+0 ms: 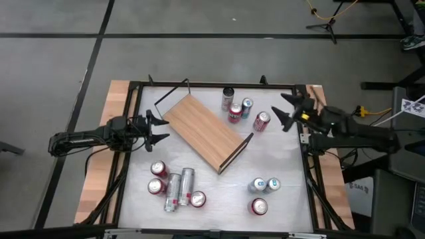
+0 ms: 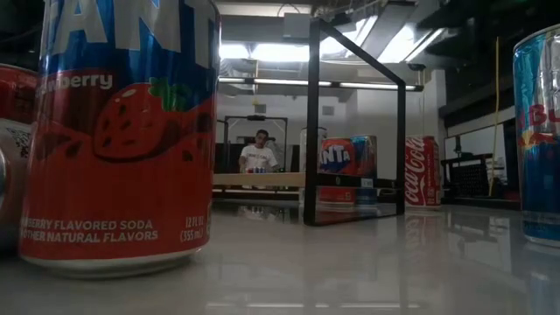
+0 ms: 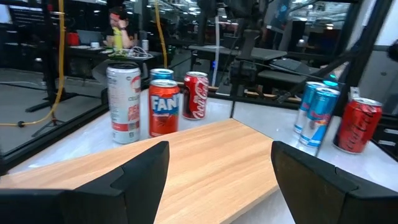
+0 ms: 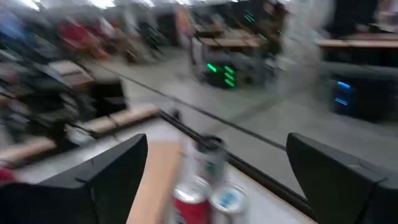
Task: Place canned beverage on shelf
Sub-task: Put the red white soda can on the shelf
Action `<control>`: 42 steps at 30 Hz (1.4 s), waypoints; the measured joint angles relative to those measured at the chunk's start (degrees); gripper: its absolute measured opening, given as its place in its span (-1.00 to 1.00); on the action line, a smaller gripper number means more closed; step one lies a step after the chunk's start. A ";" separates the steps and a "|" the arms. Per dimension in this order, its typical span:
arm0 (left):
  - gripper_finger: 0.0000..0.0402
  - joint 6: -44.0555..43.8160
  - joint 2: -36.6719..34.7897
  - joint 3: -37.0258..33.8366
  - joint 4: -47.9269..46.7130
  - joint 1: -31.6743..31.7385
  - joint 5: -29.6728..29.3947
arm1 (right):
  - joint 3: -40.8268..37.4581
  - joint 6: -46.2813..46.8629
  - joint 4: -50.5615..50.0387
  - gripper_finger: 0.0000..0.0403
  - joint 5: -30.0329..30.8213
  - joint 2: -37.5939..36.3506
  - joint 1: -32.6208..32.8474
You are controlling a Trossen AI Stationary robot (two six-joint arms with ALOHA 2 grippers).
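The shelf (image 1: 205, 130) lies bare mid-desk. Both claws are released and empty: left claw (image 1: 157, 128) at its left end, right claw (image 1: 287, 111) near the far-right corner beside an upright red can (image 1: 261, 121). Cans look rigid, smooth, slippery; grip mid-body across the sides.

Shelf (image 1: 202, 131): flat rectangular light-brown wood board, black wire rails at both short ends, lying diagonally mid-table, top bare.

Cans: 4 upright just beyond the shelf's far long edge: silver can (image 1: 228, 96), blue can (image 1: 247, 106), red Fanta can (image 1: 234, 113), red Coca-Cola can (image 1: 261, 121). Near-left group (image 1: 175, 186) of 5, 2 silver ones lying flat. Near-right group (image 1: 261, 192): 2 blue cans, 1 red, all upright.
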 joint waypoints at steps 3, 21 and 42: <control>0.38 0.00 0.00 -0.01 0.00 -0.01 -0.69 | 2.07 0.04 -3.16 0.86 2.51 4.43 0.00; 0.38 0.00 0.00 -0.01 -0.02 -0.01 -0.71 | 2.96 6.08 -14.67 0.86 4.74 18.46 0.00; 0.38 0.00 0.00 -0.02 -0.02 -0.02 -0.71 | 2.93 9.59 -17.79 0.86 3.21 29.90 0.00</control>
